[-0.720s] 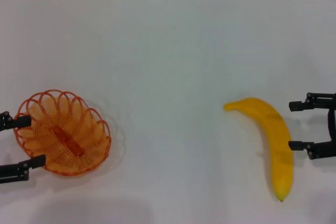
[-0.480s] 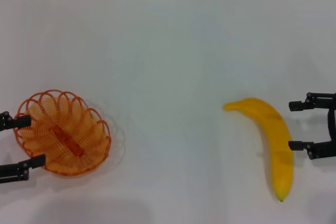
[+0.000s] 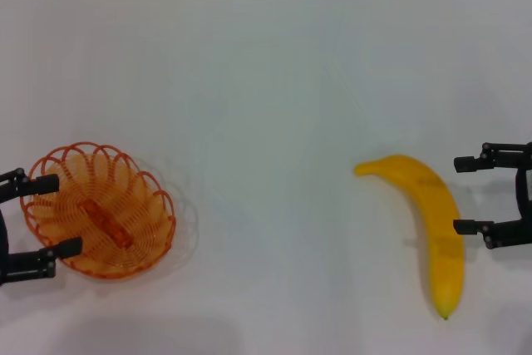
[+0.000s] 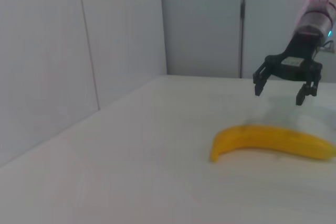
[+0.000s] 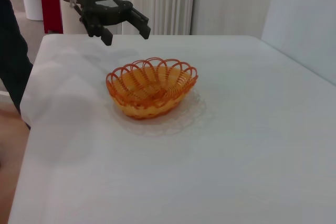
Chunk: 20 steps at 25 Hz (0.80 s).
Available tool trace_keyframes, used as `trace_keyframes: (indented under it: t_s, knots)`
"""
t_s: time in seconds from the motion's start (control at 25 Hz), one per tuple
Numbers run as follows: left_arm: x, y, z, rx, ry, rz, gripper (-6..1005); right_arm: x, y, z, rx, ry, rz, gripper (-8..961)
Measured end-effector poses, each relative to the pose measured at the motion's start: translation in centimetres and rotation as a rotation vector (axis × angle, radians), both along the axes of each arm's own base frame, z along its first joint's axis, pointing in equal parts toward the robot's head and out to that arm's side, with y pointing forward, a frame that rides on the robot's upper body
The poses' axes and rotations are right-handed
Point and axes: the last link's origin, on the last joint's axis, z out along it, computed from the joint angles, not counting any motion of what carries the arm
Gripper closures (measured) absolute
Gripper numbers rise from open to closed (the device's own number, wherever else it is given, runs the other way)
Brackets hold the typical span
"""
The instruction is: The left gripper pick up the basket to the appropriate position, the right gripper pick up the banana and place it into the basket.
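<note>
**Head view: basket on the left, banana on the right, both claws spread and holding nothing**

Head view looks down on a white table. The basket sits on it over on the robot's left side, upright, scalloped rim up, with nothing in it that I can make out beyond its own orange weave. The left gripper is right at the basket's outer edge with its fingers spread wide; seen from above the two tips overlap the rim, one at the far side and one at the near side. From the right wrist view, though, that same left gripper hangs above and behind the basket, clear of it, so it isn't gripping anything.

The banana lies flat on the table on the robot's right side, well apart from the basket, curved, with its stem end pointing toward the middle of the table and the tip toward the near edge. The right gripper is just beside the banana's outer curve, fingers spread apart, one tip level with the upper part of the fruit and the other near its middle. In the left wrist view the right gripper hovers a bit above and behind the banana, not touching it, jaws apart and pointing down.
</note>
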Motion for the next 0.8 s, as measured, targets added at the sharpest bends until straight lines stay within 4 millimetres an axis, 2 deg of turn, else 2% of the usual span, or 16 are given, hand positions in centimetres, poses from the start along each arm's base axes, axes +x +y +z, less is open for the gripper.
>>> trace_keyframes:
  t_s: [0.28, 0.44, 0.64, 0.8]
  knots:
    - [0.8, 0.8, 1.0, 0.091, -0.065, -0.017, 122, 0.0, 0.0, 0.1, 0.001, -0.001, 0.000, 145]
    - [1.7, 2.2, 2.2, 0.145, -0.138, 0.032, 122, -0.1, 0.2, 0.1, 0.002, -0.002, 0.004, 146]
    - [2.4, 4.5, 6.6, 0.206, -0.257, 0.253, 123, -0.4, 0.5, 0.1, 0.003, 0.001, 0.013, 147]
    - [3.4, 7.0, 9.6, 0.123, -0.204, 0.437, 123, -0.4, 0.5, 0.1, 0.006, 0.001, 0.013, 149]
